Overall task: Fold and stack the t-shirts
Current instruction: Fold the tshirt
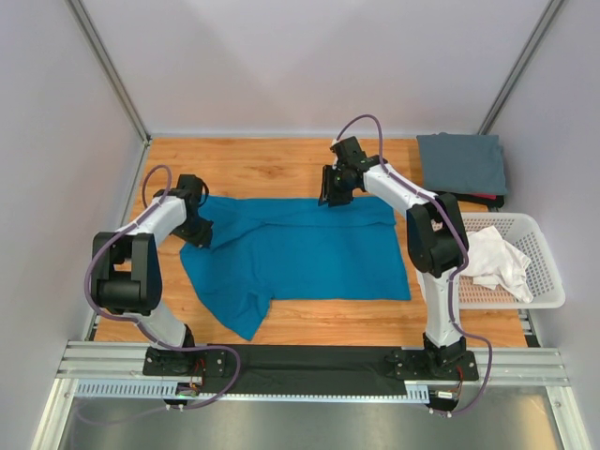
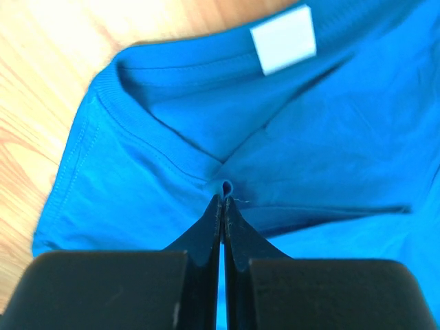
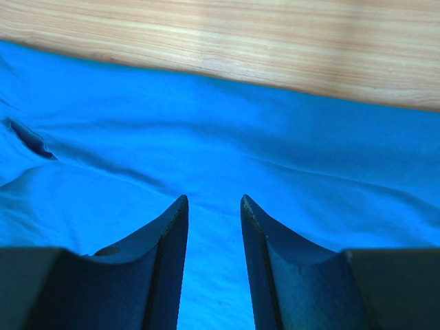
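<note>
Left gripper (image 2: 223, 197): black two-finger tool, jaws pressed together and clamping a small pinch of cloth just below the ribbed collar (image 2: 151, 134) of the bright teal-blue t-shirt (image 1: 300, 258) of soft plain cloth. A square white label (image 2: 284, 39) sits inside the neckline beyond the pinch. In the overhead view this gripper is at the shirt's left end.

Right gripper (image 3: 214, 203): black fingers parted with a clear gap between them, nothing held, over the same shirt near its far edge. Whether the tips touch the cloth cannot be told.

Teal-blue t-shirt: spread mostly flat across the middle of the light-brown wooden table (image 1: 272, 155), between the two arms. One part trails toward the near left, and shallow wrinkles run along the body.

Slate-grey t-shirt (image 1: 461, 164): folded into a neat rectangle at the table's far right corner, well apart from the teal one.

White t-shirt (image 1: 489, 258): crumpled, lying in the white plastic lattice basket (image 1: 548, 281) at the table's right edge, just beside the right arm
</note>
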### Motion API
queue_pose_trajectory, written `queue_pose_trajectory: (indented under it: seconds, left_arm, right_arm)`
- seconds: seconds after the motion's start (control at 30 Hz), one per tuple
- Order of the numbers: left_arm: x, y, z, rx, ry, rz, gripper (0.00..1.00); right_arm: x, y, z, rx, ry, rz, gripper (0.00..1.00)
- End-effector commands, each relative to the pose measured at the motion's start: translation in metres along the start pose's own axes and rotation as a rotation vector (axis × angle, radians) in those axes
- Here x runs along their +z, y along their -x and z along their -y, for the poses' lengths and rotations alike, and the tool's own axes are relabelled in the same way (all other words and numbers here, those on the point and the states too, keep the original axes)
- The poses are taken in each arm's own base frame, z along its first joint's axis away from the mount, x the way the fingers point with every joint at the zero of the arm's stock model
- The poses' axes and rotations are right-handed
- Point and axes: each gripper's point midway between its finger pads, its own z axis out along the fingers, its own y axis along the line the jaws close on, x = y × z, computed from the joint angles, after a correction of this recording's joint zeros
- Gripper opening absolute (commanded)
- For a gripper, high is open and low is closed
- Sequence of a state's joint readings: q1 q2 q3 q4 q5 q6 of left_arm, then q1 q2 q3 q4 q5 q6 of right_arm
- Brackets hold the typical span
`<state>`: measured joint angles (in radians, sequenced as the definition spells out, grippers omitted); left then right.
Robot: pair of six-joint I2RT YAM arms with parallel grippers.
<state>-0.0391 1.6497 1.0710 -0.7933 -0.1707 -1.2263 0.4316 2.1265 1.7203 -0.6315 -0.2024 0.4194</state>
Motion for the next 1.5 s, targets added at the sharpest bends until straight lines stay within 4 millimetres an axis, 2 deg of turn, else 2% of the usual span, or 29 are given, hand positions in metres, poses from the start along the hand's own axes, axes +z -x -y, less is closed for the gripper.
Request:
queue_pose_trajectory:
  seconds: [0.0,0.13,0.33,1.0,1.47]
  left_arm:
    - [-0.021,0.010,0.013,0.146,-0.069,0.086,0.00]
    - [-0.029,0.009,0.018,0.204,-0.087,0.116,0.00]
    - [-0.043,0.015,0.018,0.180,-0.095,0.169,0.00]
    - [-0.060,-0.016,0.018,0.222,-0.123,0.152,0.00]
    - [-0.060,-0.037,0.018,0.257,-0.122,0.120,0.00]
  right_arm:
    - [0.004,0.003,-0.006,0.011,0.015,0.006,0.38]
    - [0.009,-0.001,-0.003,0.018,0.005,-0.006,0.38]
    - [0.017,-0.008,0.003,0.033,-0.014,-0.027,0.38]
    - [0.019,-0.012,0.007,0.037,-0.027,-0.035,0.37]
    - [0.019,-0.013,0.007,0.033,-0.025,-0.037,0.36]
